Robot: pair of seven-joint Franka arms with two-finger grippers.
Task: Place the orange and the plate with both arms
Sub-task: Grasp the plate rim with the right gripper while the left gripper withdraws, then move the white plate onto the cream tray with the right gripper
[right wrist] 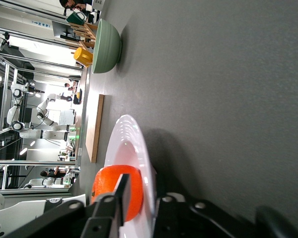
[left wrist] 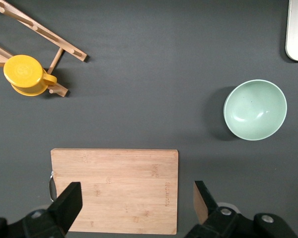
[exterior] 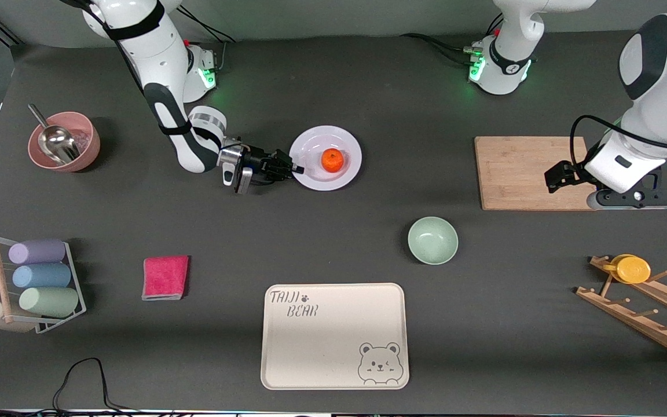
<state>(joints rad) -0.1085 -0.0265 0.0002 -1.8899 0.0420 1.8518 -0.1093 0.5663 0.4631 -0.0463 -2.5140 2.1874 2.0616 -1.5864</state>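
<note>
Orange [exterior: 332, 160] sits on the plate [exterior: 345, 139], a little off its middle, on the dark surface [exterior: 333, 231] between the two arm bases. From the front camera I see the right gripper [exterior: 297, 169] low at the plate's rim on the side toward the right arm's end, one finger over the rim and one under it, still closing on the plate. The left gripper [exterior: 634, 198] hangs over the end of the wooden cutting board [exterior: 519, 174] toward the left arm's end; that arm waits. A mint-green bowl [exterior: 432, 240] lies nearer the camera than the plate, and the cream bear tray [exterior: 333, 336] nearer again. A pink bowl with a metal scoop [exterior: 62, 142] is at the right arm's end, a yellow cup [exterior: 633, 269] on a wooden rack at the left arm's end.

Left wrist camera: left gripper [left wrist: 136, 203] released, fingers spread wide over the cutting board [left wrist: 114, 188], nothing between them. Bowl [left wrist: 255, 109] and yellow cup [left wrist: 25, 74] show on the surface.

Right wrist camera: right gripper [right wrist: 136, 198] is still closing on the plate's rim, a finger on each face. The orange [right wrist: 111, 191] rests on the plate just beside the upper finger.
</note>
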